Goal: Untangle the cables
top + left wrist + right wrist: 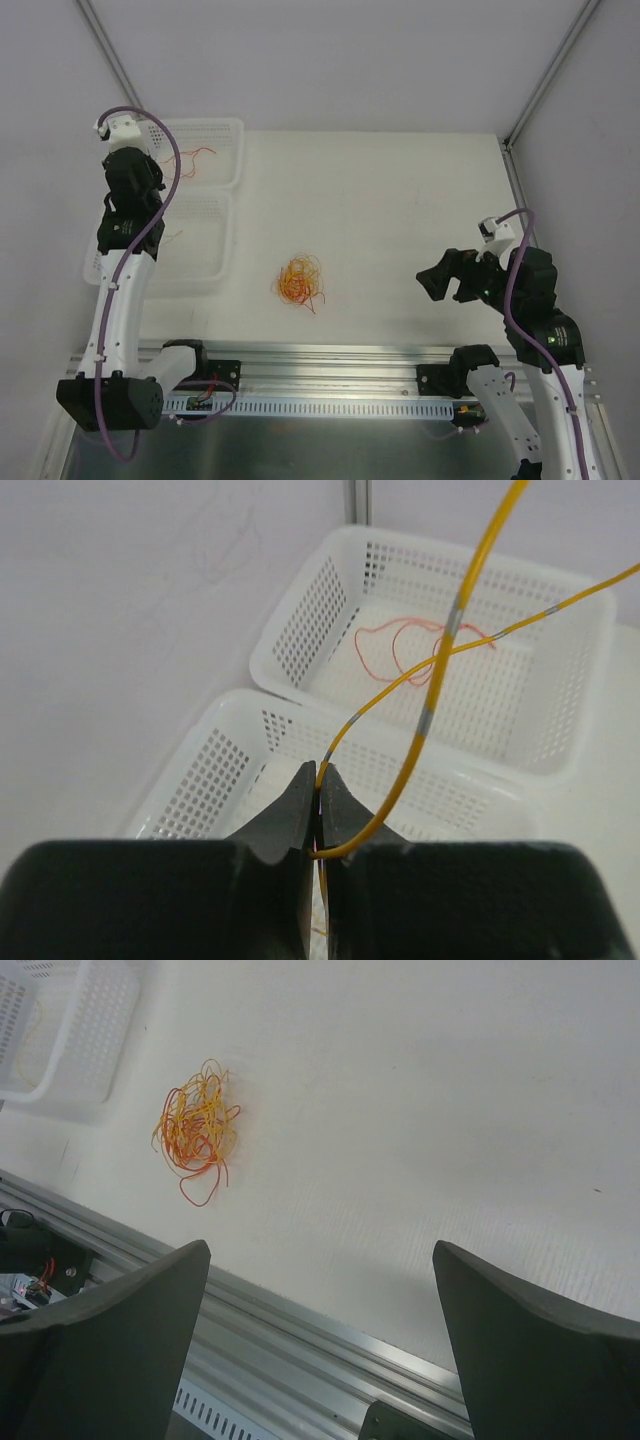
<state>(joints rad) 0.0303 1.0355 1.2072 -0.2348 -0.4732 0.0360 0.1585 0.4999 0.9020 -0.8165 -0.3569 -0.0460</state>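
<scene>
Left gripper [320,790]: clenched, jaws pinched tight on a single yellow cable [440,670]. The cable loops out from between the fingertips and rises to the upper right of the left wrist frame, crossing itself there. Below the claw is the near white basket [200,780]. Beyond it is the far white basket [560,680], with one loose red cable [400,645] lying on its floor.

Left arm pose, top view: stretched up the left side of the frame, elbow low, wrist bent over the two baskets in the upper left.

Right gripper [320,1260]: released, fingers spread wide, nothing between them. It hangs over the bare table [400,200], facing in toward frame centre. Right arm pose, top view: folded at lower right, claw [440,280] well apart from the cables.

The tangle of cables [299,280], red-orange and yellow mixed, sits on the table at centre frame, near the front rail. Neither claw touches it. In the right wrist view it lies at upper left [197,1125].
</scene>
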